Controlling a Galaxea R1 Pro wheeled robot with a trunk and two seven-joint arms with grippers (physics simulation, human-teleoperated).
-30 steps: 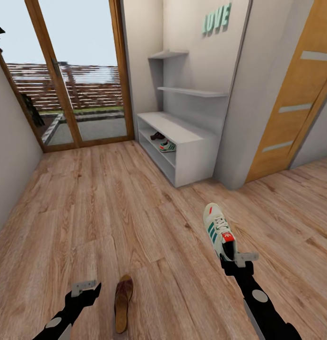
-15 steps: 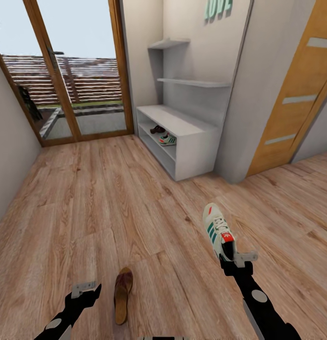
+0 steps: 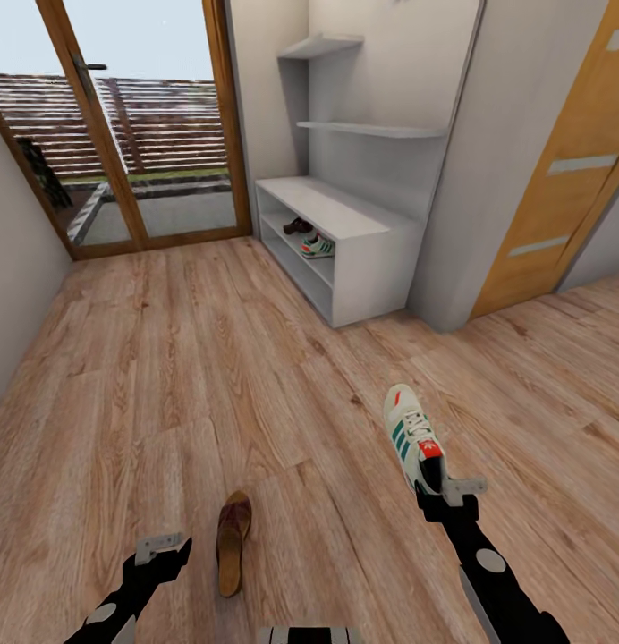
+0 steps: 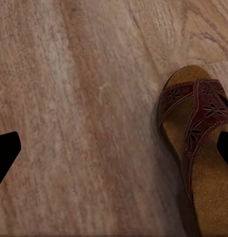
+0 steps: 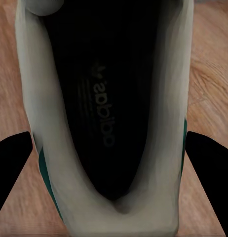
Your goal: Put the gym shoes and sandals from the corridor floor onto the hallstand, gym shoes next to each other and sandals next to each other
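My right gripper (image 3: 439, 487) is shut on the heel of a white gym shoe (image 3: 411, 436) with teal stripes, held toe-forward above the corridor floor (image 3: 211, 376). The right wrist view looks into that gym shoe (image 5: 106, 98), with a black fingertip on either side of it. A brown sandal (image 3: 232, 539) lies on the floor just right of my open left gripper (image 3: 165, 547). In the left wrist view the sandal (image 4: 198, 148) lies close to one fingertip. Ahead stands the grey hallstand (image 3: 368, 228); a second sandal (image 3: 298, 225) and a second gym shoe (image 3: 317, 246) rest side by side on its shelf.
A glass door with a wooden frame (image 3: 104, 134) closes the corridor's far end. A grey wall panel (image 3: 488, 179) and an orange wooden door (image 3: 569, 179) stand to the right of the hallstand. Open wood floor lies between me and the rack.
The whole view has shifted, so the hallstand and the floor sandal sit higher in the picture. The gym shoe stays in my right gripper; both arms keep their pose.
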